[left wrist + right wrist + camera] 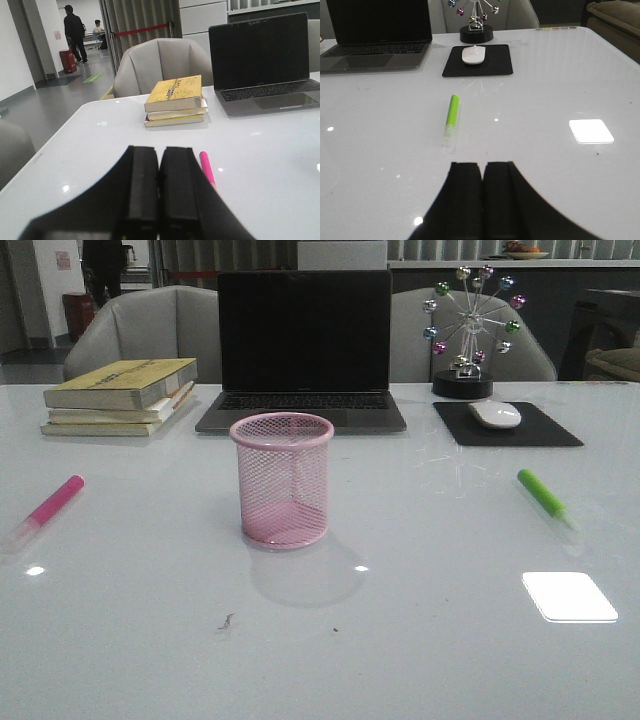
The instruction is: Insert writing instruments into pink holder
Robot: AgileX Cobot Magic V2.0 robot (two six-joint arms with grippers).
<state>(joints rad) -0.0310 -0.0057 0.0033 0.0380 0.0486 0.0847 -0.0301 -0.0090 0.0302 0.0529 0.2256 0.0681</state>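
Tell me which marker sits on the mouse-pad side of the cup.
The green marker. It lies flat to the right of the pink holder, in front of the mouse pad; the pink marker lies on the left, nearer the books.

front faces table, wrists low, forward

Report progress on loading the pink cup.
Done: nothing; the pink cup stands empty. In hand: nothing; the left gripper and right gripper are both shut with nothing between the fingers. Left: the pink marker and green marker both lie on the table, either side of the cup.
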